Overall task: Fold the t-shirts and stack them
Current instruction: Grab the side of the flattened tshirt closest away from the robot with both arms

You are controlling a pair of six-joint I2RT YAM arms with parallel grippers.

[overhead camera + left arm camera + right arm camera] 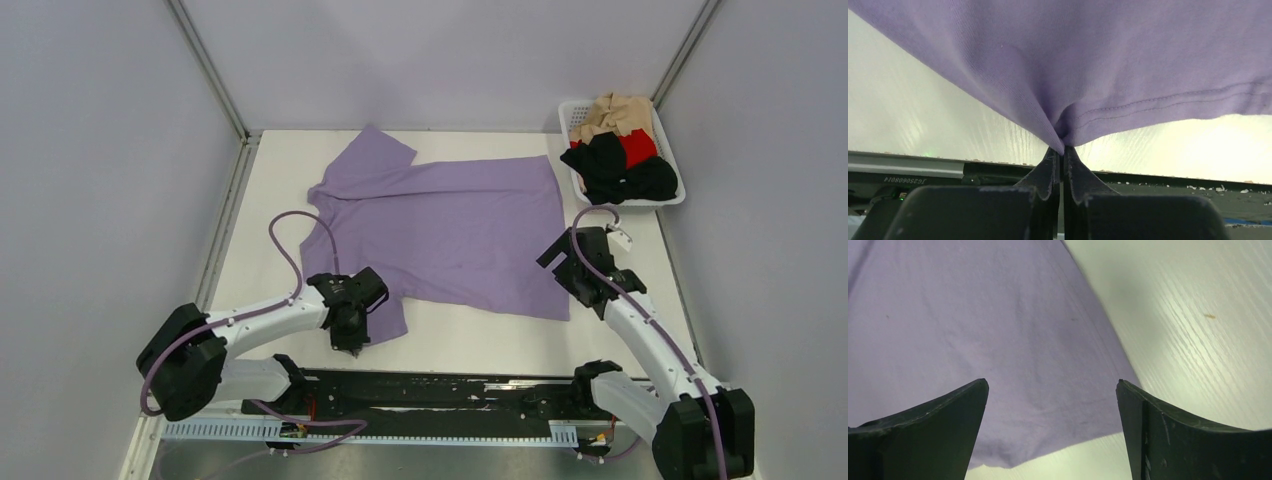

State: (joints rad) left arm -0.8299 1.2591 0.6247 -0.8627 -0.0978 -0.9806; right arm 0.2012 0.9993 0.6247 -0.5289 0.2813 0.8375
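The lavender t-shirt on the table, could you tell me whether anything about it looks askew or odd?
Slightly: the lavender t-shirt lies skewed, rumpled around the collar at left, its near sleeve bunched where the left gripper pinches it. No damage shows.

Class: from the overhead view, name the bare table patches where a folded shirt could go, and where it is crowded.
Bare: the table strip between the lavender t-shirt and the black rail; the far-left corner beside its sleeve. Crowded: the basket, far right.

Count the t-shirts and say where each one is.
4: lavender t-shirt spread on the table; tan, red and black bunched in the basket; others may be hidden underneath.
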